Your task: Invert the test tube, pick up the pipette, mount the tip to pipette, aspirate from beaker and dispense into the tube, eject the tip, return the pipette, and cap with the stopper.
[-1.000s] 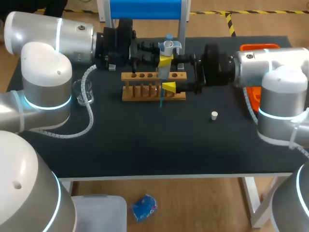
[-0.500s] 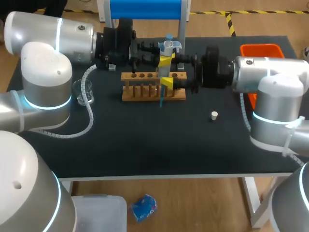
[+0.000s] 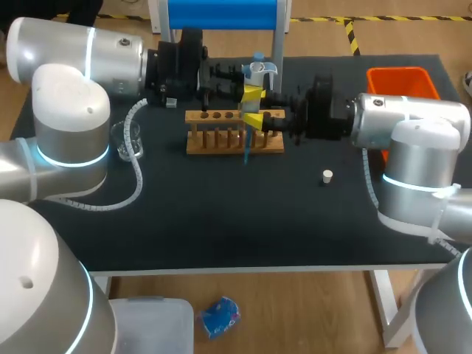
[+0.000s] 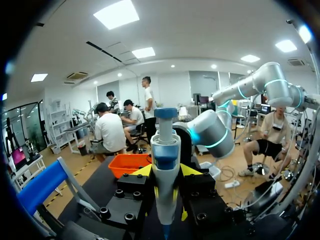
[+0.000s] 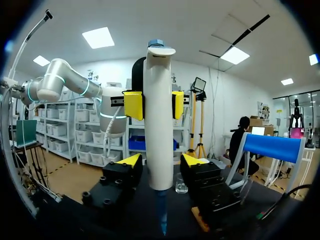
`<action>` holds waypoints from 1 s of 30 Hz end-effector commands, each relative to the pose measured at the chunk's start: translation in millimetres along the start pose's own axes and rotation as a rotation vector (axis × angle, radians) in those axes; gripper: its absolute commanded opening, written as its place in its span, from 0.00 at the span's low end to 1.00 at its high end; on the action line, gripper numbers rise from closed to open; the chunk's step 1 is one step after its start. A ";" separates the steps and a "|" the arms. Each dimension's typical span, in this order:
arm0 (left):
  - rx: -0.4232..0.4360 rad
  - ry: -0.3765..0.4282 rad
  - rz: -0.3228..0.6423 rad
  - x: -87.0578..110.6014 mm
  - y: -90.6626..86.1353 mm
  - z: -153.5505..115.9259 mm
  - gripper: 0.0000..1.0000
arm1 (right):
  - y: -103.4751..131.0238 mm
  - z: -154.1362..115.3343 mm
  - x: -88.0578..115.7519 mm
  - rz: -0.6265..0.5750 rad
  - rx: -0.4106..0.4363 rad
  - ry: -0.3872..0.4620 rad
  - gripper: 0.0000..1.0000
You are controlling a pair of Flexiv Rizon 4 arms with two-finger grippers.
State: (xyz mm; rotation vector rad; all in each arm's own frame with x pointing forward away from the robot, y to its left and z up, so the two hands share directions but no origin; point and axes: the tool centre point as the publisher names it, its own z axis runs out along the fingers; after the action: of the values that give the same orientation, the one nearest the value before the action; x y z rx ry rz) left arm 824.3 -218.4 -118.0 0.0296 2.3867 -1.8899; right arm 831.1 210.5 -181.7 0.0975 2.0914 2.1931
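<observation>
So the left gripper has the pipette clamped upright, a yellow tip pressed on each side of the body up near the top. The right gripper sits lower down and comes in from the opposite side. Its fingers straddle the bottom of the white body without pinching it. From the right wrist view it looks like there's a thin gap on each side, though it's tight enough that I wouldn't swear to it. The blue tip is on the pipette and hangs down past the right gripper.

Stuff in the way: the wooden rack is right under and just behind both grippers, and from the head view the blue tip crosses in front of it. The two grippers face each other over the rack with the pipette between them, so that spot is pretty crowded.

The beaker stands off to the left, close to my left arm's elbow and well apart from the rack. The stopper lies on its own on the table, right of the rack and toward the front, near my right arm. An orange bin sits at the far right corner behind that arm.

Everything is bunched along the back half of the table. The rack is near the back edge, and the front edge is well apart from both grippers
</observation>
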 end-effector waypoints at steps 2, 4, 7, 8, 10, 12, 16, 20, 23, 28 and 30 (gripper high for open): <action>0.004 -0.002 0.002 0.2 0.4 0.5 0.00 | -0.5 3.6 0.9 -0.001 -0.007 -0.012 0.58; 0.004 -0.002 0.002 0.2 0.4 0.5 0.00 | 0.1 4.2 0.7 -0.002 -0.009 -0.012 0.52; 0.004 -0.002 0.002 0.2 0.4 0.5 0.00 | 0.6 5.0 0.6 -0.003 -0.012 -0.012 0.47; 0.004 -0.002 0.002 0.2 0.4 0.5 0.00 | 1.0 5.6 0.6 -0.003 -0.012 -0.012 0.47; 0.004 -0.002 0.002 0.2 0.4 0.5 0.00 | 1.3 6.4 0.8 -0.003 -0.013 -0.013 0.48; 0.004 -0.002 0.002 0.2 0.4 0.5 0.00 | 1.4 7.4 1.1 -0.004 -0.011 -0.013 0.47; 0.004 -0.002 0.002 0.2 0.4 0.5 0.00 | 0.1 9.5 1.2 0.000 -0.011 -0.013 0.49; 0.004 -0.002 0.002 0.2 0.4 0.5 0.00 | -0.3 9.8 0.9 0.000 -0.010 -0.015 0.30; 0.004 -0.002 0.002 0.2 0.4 0.5 0.00 | 0.0 8.9 0.4 -0.002 -0.013 -0.019 0.00; 0.004 -0.002 0.002 0.2 0.4 0.5 0.00 | 0.8 8.0 -0.1 -0.004 -0.017 -0.022 0.00; 0.004 -0.002 0.002 0.2 0.4 0.5 0.14 | 1.2 7.5 -0.1 -0.005 -0.016 -0.019 0.00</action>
State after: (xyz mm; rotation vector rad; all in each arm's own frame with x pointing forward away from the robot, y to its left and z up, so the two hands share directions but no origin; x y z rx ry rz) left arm 825.1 -218.5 -117.7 0.0290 2.3864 -1.8897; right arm 832.4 218.8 -180.2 0.1076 2.0632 2.1998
